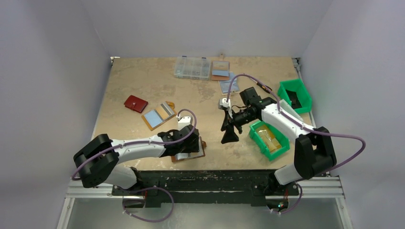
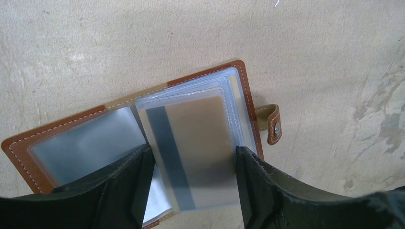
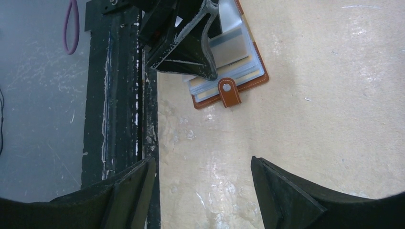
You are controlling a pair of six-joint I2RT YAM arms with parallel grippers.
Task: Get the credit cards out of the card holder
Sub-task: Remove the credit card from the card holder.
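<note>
Leather of the card holder is tan-brown with pale stitching along its rim, and it lies open like a book at the near edge of the counter, on the left arm's side. A small snap tab sticks out from its right edge. Inside are clear, faintly bluish plastic sleeves — the top one on the right holds a gold-tan credit card with a dark stripe down its left side. The left pincer straddles that sleeve, one finger at each long edge; whether it actually squeezes cannot be told. The right pincer hangs spread over bare counter — near the snap tab, apart from it.
</note>
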